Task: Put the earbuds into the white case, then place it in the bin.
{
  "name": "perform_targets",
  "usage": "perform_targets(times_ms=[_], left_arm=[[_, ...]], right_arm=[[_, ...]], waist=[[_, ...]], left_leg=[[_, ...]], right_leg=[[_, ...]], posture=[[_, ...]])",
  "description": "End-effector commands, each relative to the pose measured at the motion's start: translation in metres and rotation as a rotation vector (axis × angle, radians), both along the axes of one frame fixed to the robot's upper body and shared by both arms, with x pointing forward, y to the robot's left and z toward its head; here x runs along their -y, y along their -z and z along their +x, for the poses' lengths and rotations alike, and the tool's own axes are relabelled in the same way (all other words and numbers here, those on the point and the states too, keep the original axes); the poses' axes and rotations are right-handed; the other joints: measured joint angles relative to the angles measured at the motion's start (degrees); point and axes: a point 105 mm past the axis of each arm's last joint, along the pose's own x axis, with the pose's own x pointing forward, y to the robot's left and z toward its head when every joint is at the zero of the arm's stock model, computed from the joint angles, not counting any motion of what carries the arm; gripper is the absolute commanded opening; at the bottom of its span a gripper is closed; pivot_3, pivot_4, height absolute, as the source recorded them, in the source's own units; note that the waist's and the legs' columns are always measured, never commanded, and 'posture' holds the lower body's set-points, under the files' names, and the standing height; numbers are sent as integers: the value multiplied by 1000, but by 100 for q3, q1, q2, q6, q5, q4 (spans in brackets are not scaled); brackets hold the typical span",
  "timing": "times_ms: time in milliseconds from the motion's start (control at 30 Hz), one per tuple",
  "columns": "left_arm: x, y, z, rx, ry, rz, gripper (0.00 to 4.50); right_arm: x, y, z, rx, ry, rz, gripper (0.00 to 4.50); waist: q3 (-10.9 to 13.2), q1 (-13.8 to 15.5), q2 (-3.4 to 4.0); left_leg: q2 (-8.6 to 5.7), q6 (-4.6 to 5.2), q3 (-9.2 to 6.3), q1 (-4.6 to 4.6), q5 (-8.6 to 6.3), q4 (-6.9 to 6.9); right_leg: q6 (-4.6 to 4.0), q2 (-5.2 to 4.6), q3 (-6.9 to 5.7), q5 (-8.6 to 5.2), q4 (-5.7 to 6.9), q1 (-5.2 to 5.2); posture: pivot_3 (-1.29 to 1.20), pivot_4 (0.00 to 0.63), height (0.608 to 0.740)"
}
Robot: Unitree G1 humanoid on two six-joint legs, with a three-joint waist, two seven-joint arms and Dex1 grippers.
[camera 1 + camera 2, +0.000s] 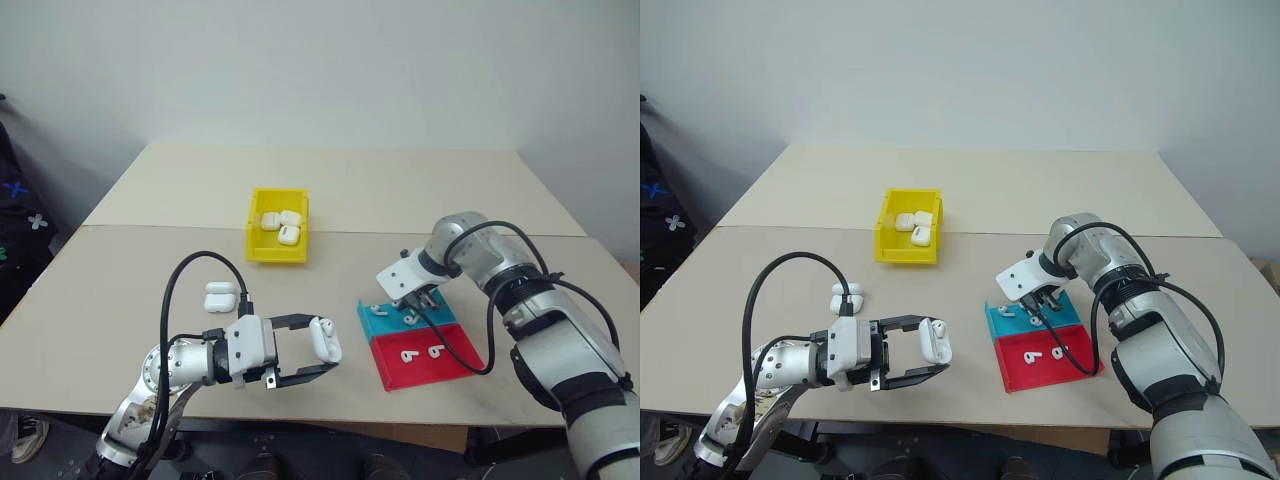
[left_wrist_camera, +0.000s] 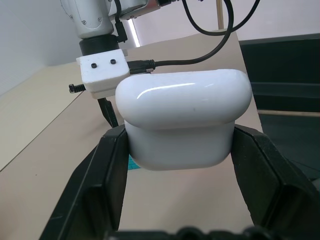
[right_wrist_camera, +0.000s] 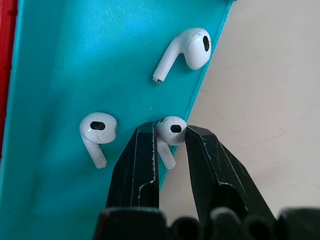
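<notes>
The left gripper (image 1: 322, 356) holds a white case (image 1: 325, 339) clamped between its fingers above the surface's near edge. The right gripper (image 3: 168, 145) points down at the blue-and-red tray (image 1: 440, 365), its fingers pinching one earbud (image 3: 171, 131) at the blue edge. The yellow bin (image 1: 262, 249) sits farther back.

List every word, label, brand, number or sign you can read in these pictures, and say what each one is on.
None: no readable text in these pictures.
white case in the left gripper: plain, no brand or label.
earbuds: no markings.
yellow bin and blue-and-red tray: no writing.
right gripper: no label.
White marks on the dark thing at the left edge: shapes, not letters.
</notes>
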Motion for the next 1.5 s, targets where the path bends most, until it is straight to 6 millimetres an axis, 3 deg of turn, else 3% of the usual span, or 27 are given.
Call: perform_targets(times_ms=[33,233,433,567,767,900,967,1200,1500], left_arm=[[3,-11,-6,48,21,-21,2775],[3,-21,-4,62,21,-58,2775],[10,-45,1,87,44,-157,2775],[21,-71,2,112,110,-241,2775],[34,-91,2,134,197,-268,2775],[39,-104,3,124,240,-299,2775],[40,-107,2,121,257,-308,2775],[43,-110,0,104,275,-288,2775],[42,-107,5,90,244,-280,2775]], right_arm=[[-2,-18,1,34,-3,50,636],[4,-55,-8,71,47,197,636],[8,-106,-33,66,162,514,636],[16,-149,-70,-18,269,805,636],[20,-181,-120,-168,345,1070,636],[14,-208,-144,-357,354,1309,636],[10,-213,-151,-440,342,1375,636],[-9,-204,-163,-623,303,1433,636],[-34,-189,-169,-699,288,1473,636]], waist=[[0,1,0],[1,16,1],[1,39,0],[1,67,0],[1,77,-1],[1,43,-1],[1,23,-1],[1,27,-1],[1,22,-1]], left_leg=[[0,0,0,0,0,0],[-1,0,0,-4,0,0],[0,0,-1,-4,0,0],[-1,0,-3,-7,0,1],[-1,2,-5,-6,-2,2],[0,3,-7,-4,-2,10],[-1,3,-8,-4,-1,12],[-6,4,-13,-13,-1,12],[-5,6,-15,-15,-1,12]], right_leg=[[0,0,0,0,0,0],[1,-2,0,0,-2,-1],[1,-3,-2,0,-4,2],[1,-3,-2,0,-5,3],[3,-1,-4,0,-15,8],[3,2,-2,3,-9,11],[3,2,-1,5,-7,12],[7,0,-2,7,-12,11],[9,1,-2,7,-15,12]], posture=[[0,150,740],[0,150,740],[0,150,740],[0,150,740],[0,150,740],[0,150,740],[0,150,740],[0,150,740],[0,150,740]])
